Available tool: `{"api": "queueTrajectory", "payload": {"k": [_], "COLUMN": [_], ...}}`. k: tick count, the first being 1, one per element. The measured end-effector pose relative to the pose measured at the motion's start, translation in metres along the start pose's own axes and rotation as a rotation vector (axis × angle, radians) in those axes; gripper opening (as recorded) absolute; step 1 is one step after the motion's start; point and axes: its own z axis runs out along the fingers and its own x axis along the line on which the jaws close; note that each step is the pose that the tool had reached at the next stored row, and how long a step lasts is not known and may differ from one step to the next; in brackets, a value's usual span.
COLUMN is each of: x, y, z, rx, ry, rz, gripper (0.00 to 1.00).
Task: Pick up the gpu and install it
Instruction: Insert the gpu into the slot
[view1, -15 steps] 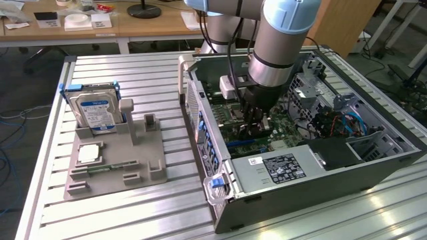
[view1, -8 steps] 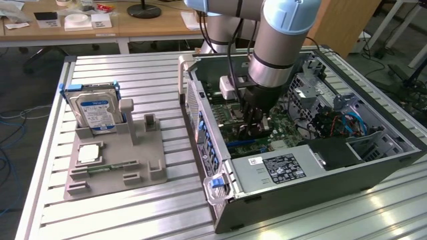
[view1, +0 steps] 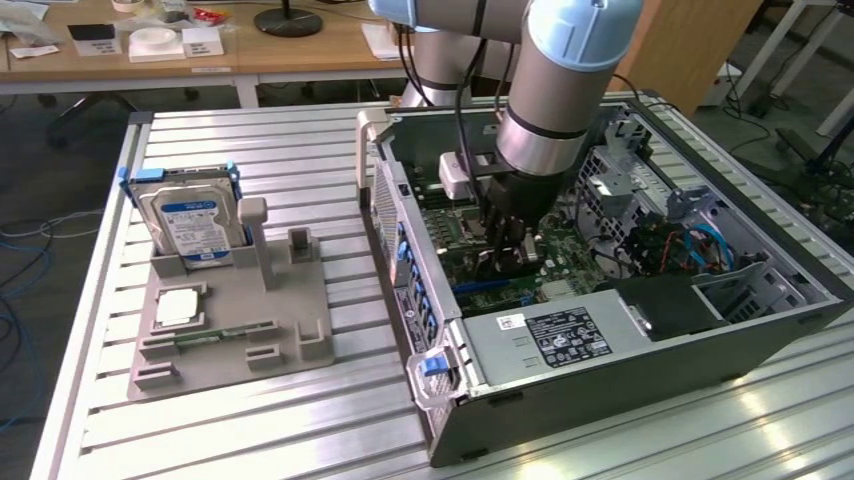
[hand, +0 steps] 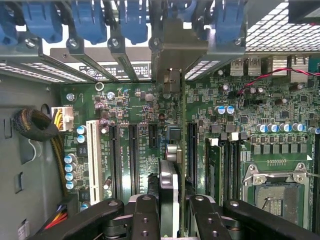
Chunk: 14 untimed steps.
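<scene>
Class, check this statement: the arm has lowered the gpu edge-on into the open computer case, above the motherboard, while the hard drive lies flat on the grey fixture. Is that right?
One detail is wrong. In the exterior view the hard drive stands upright in the grey fixture, not flat. The rest holds: the gripper holds the gpu edge-on above the motherboard inside the open computer case.
</scene>
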Motion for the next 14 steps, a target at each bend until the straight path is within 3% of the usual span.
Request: {"api": "queueTrajectory", "payload": {"k": [3,14], "x": [-0.0009,-0.0017], "y": [-0.0004,-0.0003], "z": [0.0004,0.0059], "rx": [-0.0035,-0.0039], "ry": [0.0002,0.0003], "rz": [0.0,0.0], "gripper": [0.28,0.28]}}
